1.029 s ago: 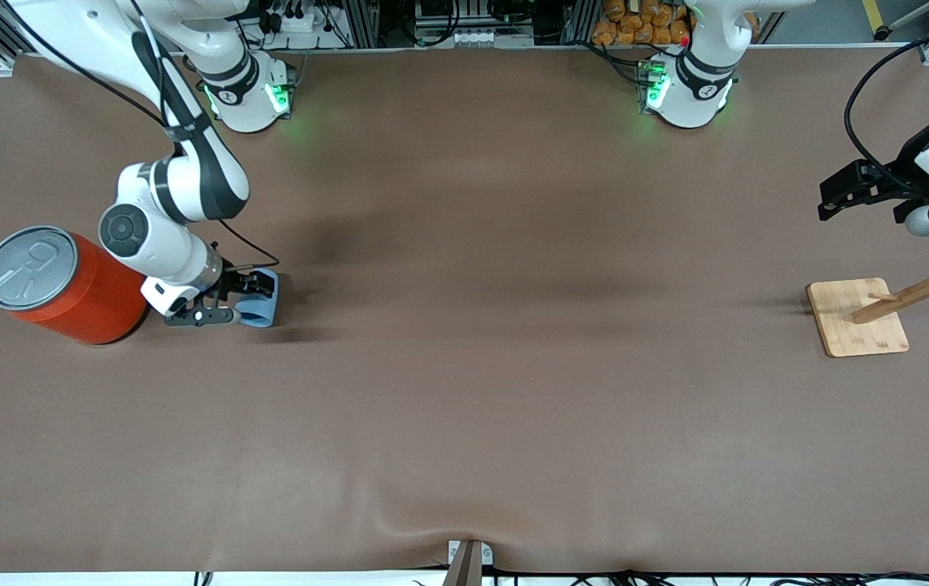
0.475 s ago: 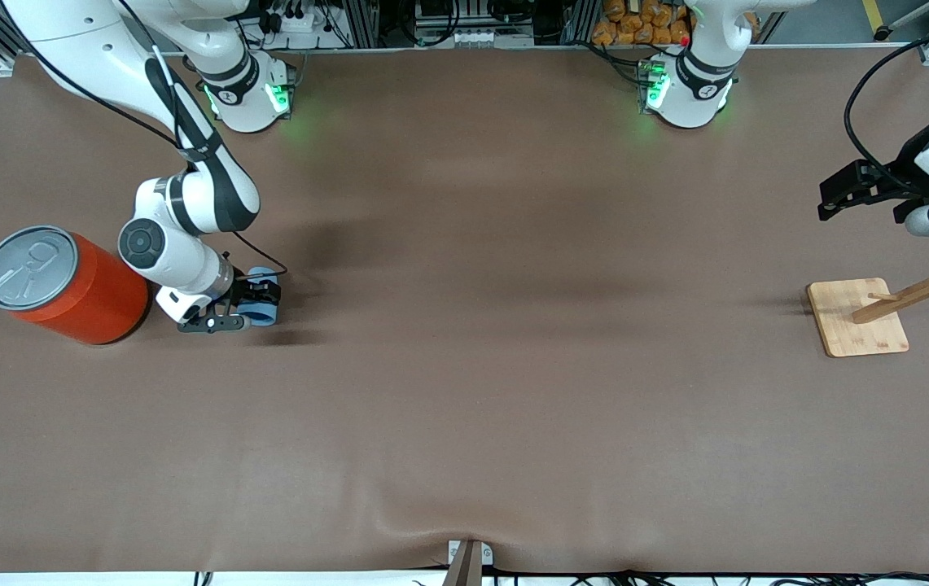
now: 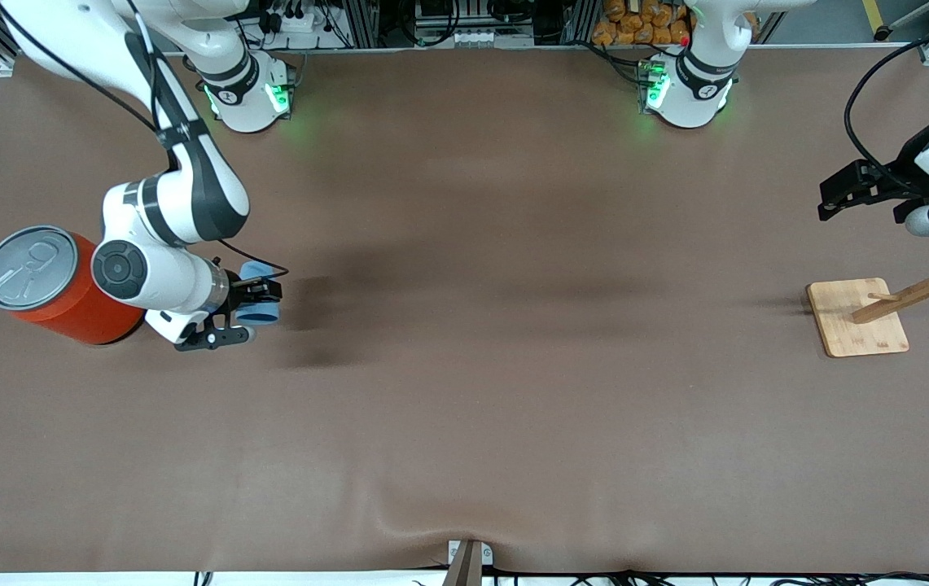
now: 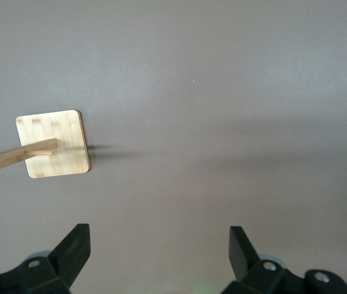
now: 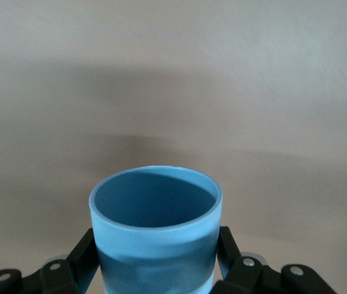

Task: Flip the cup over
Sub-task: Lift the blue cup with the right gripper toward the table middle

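Bare brown table (image 3: 513, 391) across the middle, orange can (image 3: 65, 289) just beside the right gripper (image 3: 256, 303) at the right arm's end, wooden stand (image 3: 859, 317) at the left arm's end

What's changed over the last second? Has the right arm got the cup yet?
Yes. The right gripper has shut on the cup, which a second ago lay on the table between its open fingers, and has raised it off the table beside the orange can. The can, the wooden rack and the left gripper, open and waiting above the rack, have not moved.
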### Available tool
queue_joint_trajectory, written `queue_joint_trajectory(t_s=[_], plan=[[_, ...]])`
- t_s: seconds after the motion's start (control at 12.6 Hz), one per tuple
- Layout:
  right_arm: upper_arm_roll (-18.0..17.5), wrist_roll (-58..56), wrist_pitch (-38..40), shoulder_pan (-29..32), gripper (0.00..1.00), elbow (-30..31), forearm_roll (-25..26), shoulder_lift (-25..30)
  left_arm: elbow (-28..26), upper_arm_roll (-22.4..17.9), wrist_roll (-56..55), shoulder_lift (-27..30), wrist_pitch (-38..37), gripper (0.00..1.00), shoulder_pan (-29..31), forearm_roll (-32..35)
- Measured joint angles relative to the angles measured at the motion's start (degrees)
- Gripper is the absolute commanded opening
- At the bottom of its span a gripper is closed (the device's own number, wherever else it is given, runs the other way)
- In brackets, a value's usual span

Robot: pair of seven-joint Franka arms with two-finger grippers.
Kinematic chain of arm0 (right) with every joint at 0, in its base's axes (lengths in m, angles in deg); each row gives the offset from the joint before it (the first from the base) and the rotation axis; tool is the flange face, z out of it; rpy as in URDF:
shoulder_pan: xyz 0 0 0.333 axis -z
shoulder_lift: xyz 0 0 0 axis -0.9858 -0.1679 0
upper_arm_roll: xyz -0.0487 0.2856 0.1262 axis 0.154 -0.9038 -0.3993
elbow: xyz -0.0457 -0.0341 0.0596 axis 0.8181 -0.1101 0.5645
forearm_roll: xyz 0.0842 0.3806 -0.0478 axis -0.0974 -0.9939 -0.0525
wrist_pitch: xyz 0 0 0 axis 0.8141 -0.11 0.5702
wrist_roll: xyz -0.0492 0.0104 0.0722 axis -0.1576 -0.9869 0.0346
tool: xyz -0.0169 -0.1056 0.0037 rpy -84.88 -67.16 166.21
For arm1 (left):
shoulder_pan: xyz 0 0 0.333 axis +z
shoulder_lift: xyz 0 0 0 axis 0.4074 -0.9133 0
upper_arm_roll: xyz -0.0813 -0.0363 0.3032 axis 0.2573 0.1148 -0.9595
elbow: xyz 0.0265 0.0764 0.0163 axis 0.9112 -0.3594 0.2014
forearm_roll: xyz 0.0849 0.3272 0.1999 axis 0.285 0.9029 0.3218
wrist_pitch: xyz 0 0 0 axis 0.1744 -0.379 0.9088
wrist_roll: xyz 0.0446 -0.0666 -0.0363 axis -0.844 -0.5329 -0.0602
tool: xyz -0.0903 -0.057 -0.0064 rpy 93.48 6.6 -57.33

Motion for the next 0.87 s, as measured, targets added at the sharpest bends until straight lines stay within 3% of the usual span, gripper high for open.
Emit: queue_joint_trajectory(t_s=[0.24, 0.47, 0.71, 0.87], plan=[[-5.1, 0.0, 0.4, -1.6, 0.11, -7.0, 0.0, -1.8, 0.0, 0.0, 0.0, 0.0, 0.0, 1.00, 0.0, 0.0], [-6.1, -1.3, -0.1, -8.7, 0.08, -16.0, 0.8, -7.7, 0.0, 0.0, 0.0, 0.0, 0.0, 1.00, 0.0, 0.0], [-6.0, -9.1, -5.4, -17.7, 0.06, -26.2, 7.6, -16.3, 0.0, 0.0, 0.0, 0.0, 0.0, 1.00, 0.0, 0.0], [-5.9, -18.0, -10.0, -20.3, 0.06, -28.5, 11.7, -19.2, 0.0, 0.0, 0.0, 0.0, 0.0, 1.00, 0.0, 0.0]])
